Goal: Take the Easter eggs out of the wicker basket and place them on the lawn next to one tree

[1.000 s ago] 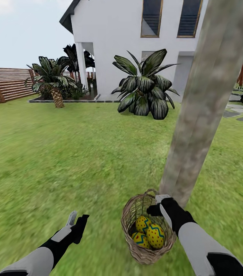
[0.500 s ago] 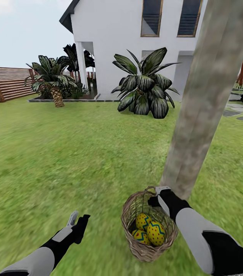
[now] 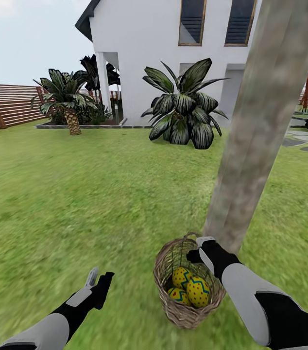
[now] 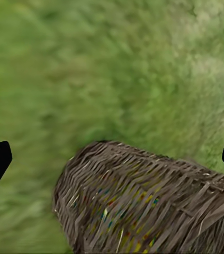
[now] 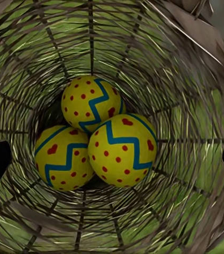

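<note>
head view: the wicker basket (image 3: 188, 287) sits on the lawn (image 3: 76, 204) against the tree (image 3: 256, 141), all three easter eggs (image 3: 189, 287) inside; the right pincer (image 3: 197, 249) hovers at its rim.

left wrist view: left pincer (image 4: 112, 159) apart, idle.

right wrist view: jaws apart above the touching eggs; a clumsy reach might tip the basket.

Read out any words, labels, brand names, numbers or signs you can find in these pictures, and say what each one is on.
None: no text is legible.
The Easter eggs carry only red dots and a blue zigzag.
The wicker basket, tree and house bear no writing.
</note>
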Controlling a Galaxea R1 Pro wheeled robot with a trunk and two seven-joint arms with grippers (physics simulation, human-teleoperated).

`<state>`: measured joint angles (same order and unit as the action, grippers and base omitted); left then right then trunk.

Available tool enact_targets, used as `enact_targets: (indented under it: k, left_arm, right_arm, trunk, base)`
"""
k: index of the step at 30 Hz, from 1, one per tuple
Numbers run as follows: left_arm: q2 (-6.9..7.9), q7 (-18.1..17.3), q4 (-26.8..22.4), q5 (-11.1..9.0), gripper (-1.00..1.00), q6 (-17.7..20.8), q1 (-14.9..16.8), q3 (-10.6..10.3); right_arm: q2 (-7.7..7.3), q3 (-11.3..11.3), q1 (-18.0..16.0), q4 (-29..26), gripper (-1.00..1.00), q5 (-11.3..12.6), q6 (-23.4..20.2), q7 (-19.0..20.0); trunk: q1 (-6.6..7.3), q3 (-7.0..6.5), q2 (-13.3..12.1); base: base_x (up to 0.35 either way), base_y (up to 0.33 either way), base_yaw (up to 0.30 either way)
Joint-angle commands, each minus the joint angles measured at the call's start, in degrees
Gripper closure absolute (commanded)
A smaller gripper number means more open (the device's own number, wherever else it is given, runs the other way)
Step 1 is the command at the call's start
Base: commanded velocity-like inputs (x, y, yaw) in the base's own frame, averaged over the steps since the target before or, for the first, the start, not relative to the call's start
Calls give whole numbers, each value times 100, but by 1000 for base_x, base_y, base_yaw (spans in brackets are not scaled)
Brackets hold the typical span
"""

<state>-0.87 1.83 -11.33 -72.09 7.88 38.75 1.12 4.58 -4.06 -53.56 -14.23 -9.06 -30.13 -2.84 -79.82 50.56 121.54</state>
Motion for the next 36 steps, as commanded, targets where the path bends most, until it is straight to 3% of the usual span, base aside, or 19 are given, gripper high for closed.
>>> enact_targets:
  k: [1,14,16,21,24,26,29,33,35,36]
  left_arm:
    - [-1,19,-10,-24,-100,20,1,11]
    - [-1,19,-10,-24,-100,20,1,11]
    - [21,19,-10,-24,-100,20,1,16]
    - [82,17,-16,-24,-100,22,1,20]
    - [278,-7,-145,-58,-100,141,1,48]
    - [413,-115,-392,-78,-100,560,1,70]
    - [753,-723,-1291,-92,-100,1641,1,184]
    - [877,-1454,-2327,-90,-100,2053,1,439]
    - [893,-1651,-2805,-88,-100,2241,1,473]
    - [900,-1750,-3303,-87,-100,2545,1,489]
  right_arm:
    - [6,-43,-2,-10,-100,-53,-29,0]
    - [13,-39,-3,0,-100,-56,-29,1]
    - [-24,-16,-5,-268,-100,-91,271,399]
    - [-103,-3,-6,-453,-100,-108,451,816]
    - [-110,1,-6,-470,-100,-101,469,863]
    - [-103,7,-6,-469,-100,-98,471,869]
    - [-91,10,-6,-468,-100,-98,471,872]
    - [-65,11,-6,-440,-100,-102,344,867]
    - [-63,6,-6,-438,-100,-101,193,865]
    - [-63,3,-6,-439,-100,-98,53,860]
  trunk:
    - [-22,24,44]
    - [-307,257,565]
    - [-351,293,645]
    - [-461,383,846]
    - [-527,436,966]
    - [-571,472,1046]
    - [-637,526,1167]
    - [-724,598,1327]
    - [-768,634,1407]
    - [-790,652,1448]
  base:
    - [0,0,0]
    - [0,0,0]
    - [0,0,0]
    - [0,0,0]
    - [0,0,0]
    - [0,0,0]
    - [0,0,0]
    - [0,0,0]
    - [0,0,0]
    - [0,0,0]
